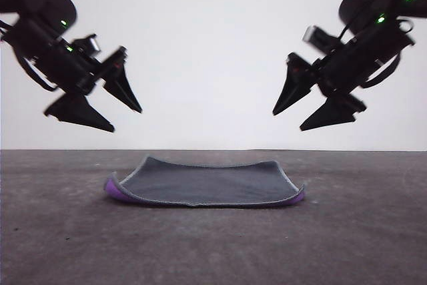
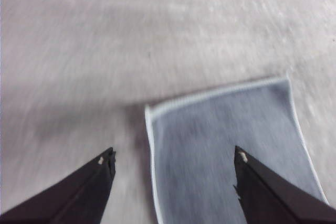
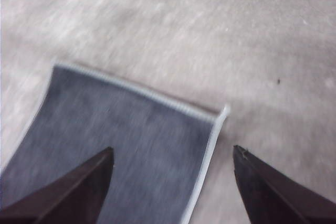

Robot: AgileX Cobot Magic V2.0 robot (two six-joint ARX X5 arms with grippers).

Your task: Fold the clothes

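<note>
Below and between the two sets of jaws: the clothes (image 1: 207,183), one item, a small roughly square cloth lying spread on the grey table (image 1: 60,245).

Condition of item: unfolded, single layer, dark grey face up, light stitched edging showing along the borders. Both side edges curl up slightly, so the purple underside peeks out at the left and right corners. No crease or doubled-over portion is visible.

Left gripper (image 1: 128,119): raised well above the table, roughly in line with the cloth's left edge, tilted down and inward. Jaws spread apart, nothing between them. From the left wrist view, the clothes (image 2: 231,150) sit ahead of the jaws, with a corner falling roughly between the two fingers (image 2: 94,187); the picture is blurred.

Right gripper (image 1: 288,120): mirrors the left, raised, roughly in line with the cloth's right edge, tilted down and inward. Jaws spread apart, nothing held. From the right wrist view, the clothes (image 3: 121,145) lie ahead of the jaws, edging and corner between the fingers (image 3: 79,192); likewise blurred.

Task status: no fold made, by the look of it. Outstanding, as judged: descent to the cloth, grasp of the edge or corners, carry-over onto the opposite side, release. Contact with the cloth: none at either gripper.
</note>
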